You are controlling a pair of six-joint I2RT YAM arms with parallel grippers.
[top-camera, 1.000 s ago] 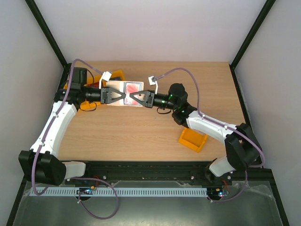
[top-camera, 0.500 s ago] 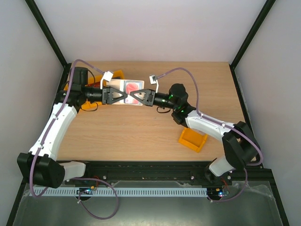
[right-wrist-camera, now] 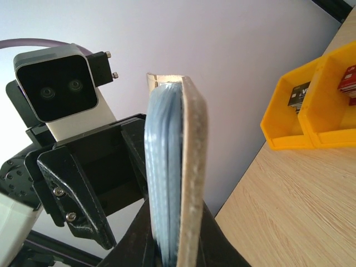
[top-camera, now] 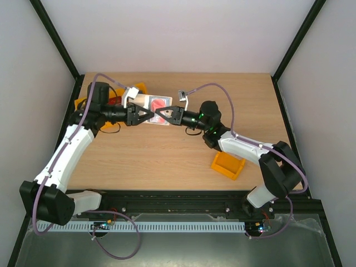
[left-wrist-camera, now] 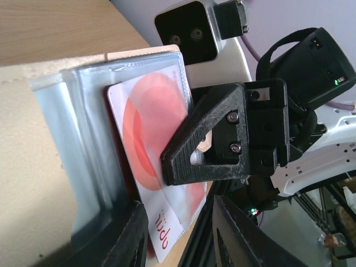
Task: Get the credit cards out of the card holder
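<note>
The card holder (top-camera: 146, 102) is cream-white with clear bluish sleeves (left-wrist-camera: 83, 139) and is held up off the table at the back left. My right gripper (top-camera: 160, 114) is shut on its edge, and the right wrist view shows it edge-on (right-wrist-camera: 192, 167) between the jaws. A white credit card with a red circle (left-wrist-camera: 146, 139) sticks partly out of a sleeve. My left gripper (left-wrist-camera: 181, 239) faces the right one. Its jaws stand apart around the card's lower corner. A dark red card (right-wrist-camera: 349, 80) lies in a yellow bin.
A pair of joined orange-yellow bins (right-wrist-camera: 303, 119) stands at the table's back left, behind the left arm (top-camera: 72, 144). Another orange bin (top-camera: 228, 165) sits near the front right, beside the right arm's forearm. Black frame posts border the table.
My left gripper has gone from shut to open around the white card. The left gripper and the card holder shifted slightly toward the right.
</note>
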